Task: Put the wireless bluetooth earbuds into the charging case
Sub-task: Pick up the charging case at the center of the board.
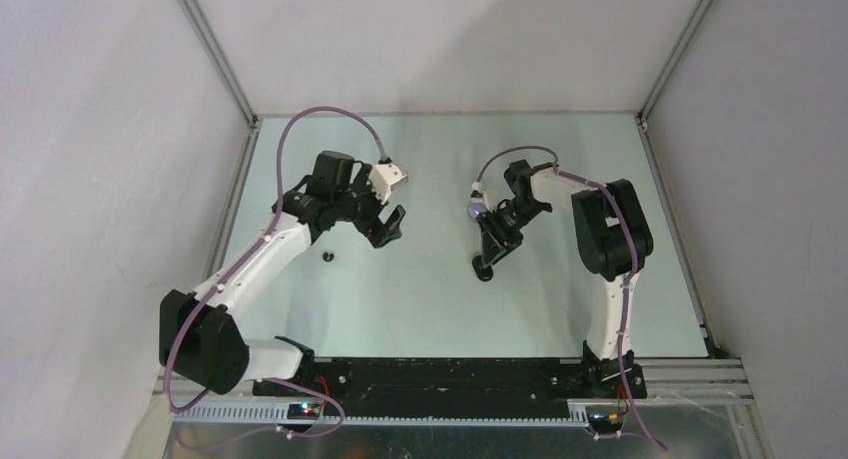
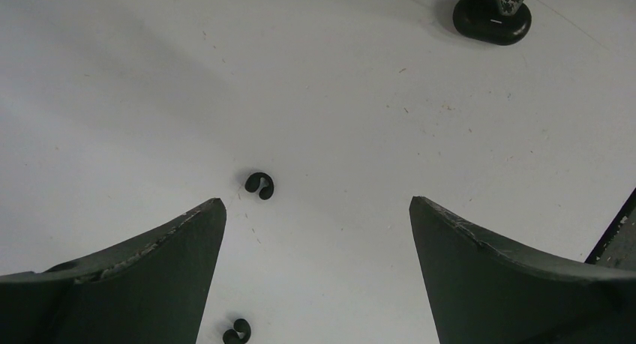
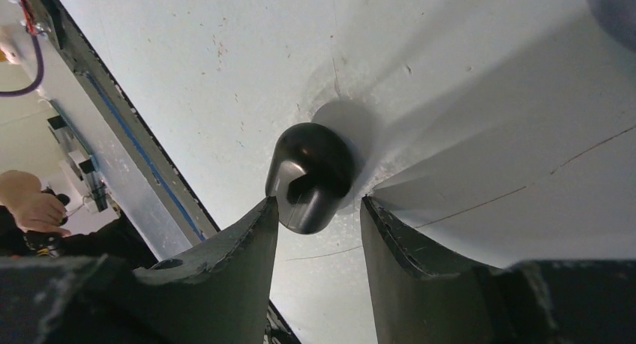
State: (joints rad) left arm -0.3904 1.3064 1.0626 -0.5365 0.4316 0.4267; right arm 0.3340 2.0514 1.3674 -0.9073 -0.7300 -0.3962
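Wireless bluetooth earbuds [image 2: 259,184]: two glossy black pieces on the pale table [image 2: 112,97], lying apart. One lies just ahead of the left gripper [image 2: 315,201], nearer its left-hand finger. The second earbud [image 2: 237,332] sits lower, between the fingers. The left fingers are spread wide, grasping nothing. Charging case [image 3: 309,177]: black, well apart from the earbuds, its near end between the right gripper [image 3: 319,201] tips. One finger touches it; whether it is grasped cannot be told.

overhead view, two close wrist views
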